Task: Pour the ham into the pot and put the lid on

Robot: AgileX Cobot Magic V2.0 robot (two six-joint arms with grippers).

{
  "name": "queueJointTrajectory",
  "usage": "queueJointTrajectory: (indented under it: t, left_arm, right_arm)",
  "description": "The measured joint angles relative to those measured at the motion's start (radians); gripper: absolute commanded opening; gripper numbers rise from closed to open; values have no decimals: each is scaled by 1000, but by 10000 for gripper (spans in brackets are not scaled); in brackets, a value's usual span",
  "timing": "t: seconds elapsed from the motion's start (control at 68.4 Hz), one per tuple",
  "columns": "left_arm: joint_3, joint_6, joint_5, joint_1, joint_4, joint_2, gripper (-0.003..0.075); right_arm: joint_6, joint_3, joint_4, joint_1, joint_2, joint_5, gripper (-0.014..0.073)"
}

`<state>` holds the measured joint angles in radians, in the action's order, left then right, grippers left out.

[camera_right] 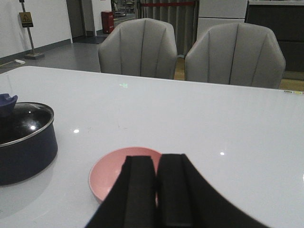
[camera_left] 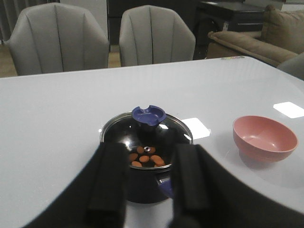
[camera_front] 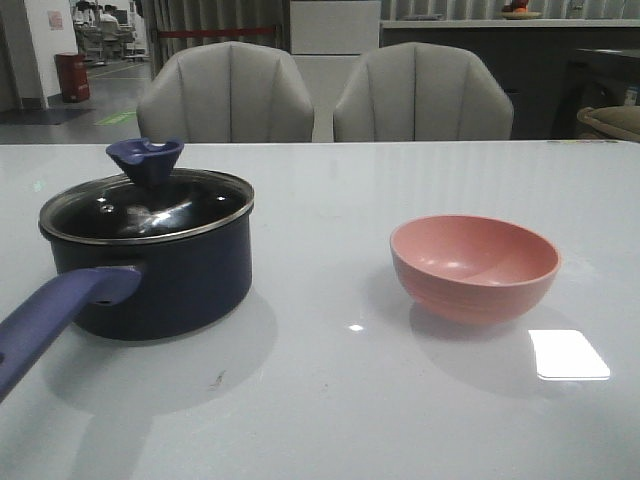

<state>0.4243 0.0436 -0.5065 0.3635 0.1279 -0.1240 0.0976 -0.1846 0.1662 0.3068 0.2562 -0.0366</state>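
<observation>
left end effector (camera_left: 148, 183) open, right (camera_right: 156, 190) closed, empty

The counter (camera_front: 330, 400) is showing a smooth, glossy white top that is mirroring the room lights, while the lid (camera_front: 150, 205), at the left of the front view, is looking like clear glass ringed by a thin shiny metal rim, with a matt dark blue knob. The pot (camera_front: 160, 285) is wearing a dark, faintly sheened coat, and the pink bowl (camera_front: 473, 268) at the right is appearing smooth and matt, like plastic.
</observation>
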Motion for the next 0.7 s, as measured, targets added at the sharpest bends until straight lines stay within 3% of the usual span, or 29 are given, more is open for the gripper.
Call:
queueJointTrajectory:
  t: [0.176, 0.702]
  left_arm:
    - [-35, 0, 0, 0, 0, 79, 120]
    - [-59, 0, 12, 0, -20, 81, 120]
  right_arm:
    - [0, 0, 0, 0, 0, 0, 166]
    - [0, 0, 0, 0, 0, 0, 166]
